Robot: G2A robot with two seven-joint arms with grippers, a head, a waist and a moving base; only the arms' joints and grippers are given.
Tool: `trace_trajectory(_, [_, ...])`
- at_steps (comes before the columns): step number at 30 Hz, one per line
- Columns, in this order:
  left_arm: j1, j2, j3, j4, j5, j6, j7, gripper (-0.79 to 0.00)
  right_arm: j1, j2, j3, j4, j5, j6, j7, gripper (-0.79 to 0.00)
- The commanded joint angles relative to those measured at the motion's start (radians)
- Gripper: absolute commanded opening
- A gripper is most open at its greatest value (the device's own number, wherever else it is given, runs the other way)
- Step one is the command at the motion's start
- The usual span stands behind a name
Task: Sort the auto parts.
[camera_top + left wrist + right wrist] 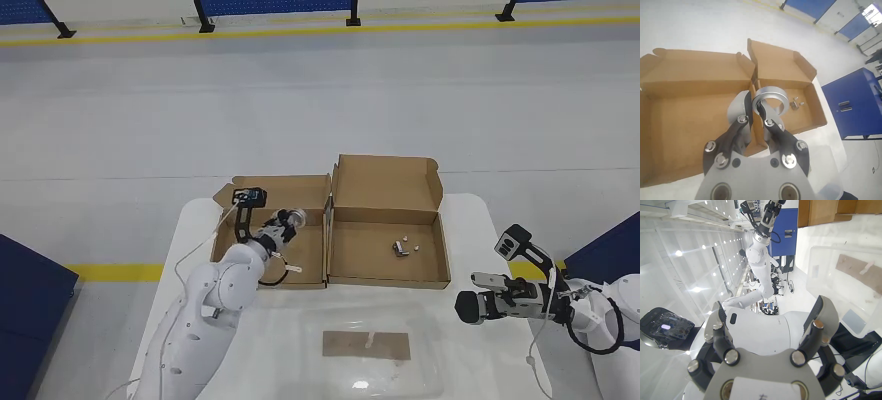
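Left gripper (pixel 753 103) fingers are clamped on the metal ring (pixel 770 90), one inside its bore and one outside, a firm grip on the rim. Ring hangs above the left box (pixel 687 117), close to the wall adjoining the right box (pixel 815 111). Small parts (pixel 794 105) lie there, so separate sorting is presumed. Right gripper (pixel 770 303) fingers stand apart, idle, well beyond the left box.

Silver ring (pixel 772 91) pinched at rim by left gripper (pixel 753 101), frame centre; cardboard box (pixel 687 121) beyond, second box (pixel 807 115) beside, small parts (pixel 794 105) inside.

White arms (pixel 225 285), grey end effectors (pixel 753 103) (black linkages (pixel 730 136)).
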Motion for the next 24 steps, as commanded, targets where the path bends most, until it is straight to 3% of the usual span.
trace_trajectory(1, [-0.029, -0.002, 0.015, 0.017, 0.032, 0.066, -0.077, -0.785, 0.0, 0.0, 0.0, 0.0, 0.0, 0.0, 0.0, 0.0])
trace_trajectory(5, [-0.04, -0.007, 0.024, 0.037, 0.034, 0.137, -0.104, -0.785, 0.0, 0.0, 0.0, 0.0, 0.0, 0.0, 0.0, 0.0])
trace_trajectory(15, [-0.048, -0.007, 0.028, 0.054, 0.05, 0.134, -0.124, -0.785, 0.0, 0.0, 0.0, 0.0, 0.0, 0.0, 0.0, 0.0])
trace_trajectory(24, [-0.199, -0.021, 0.091, 0.206, 0.153, 0.231, -0.341, -0.785, 0.0, 0.0, 0.0, 0.0, 0.0, 0.0, 0.0, 0.0])
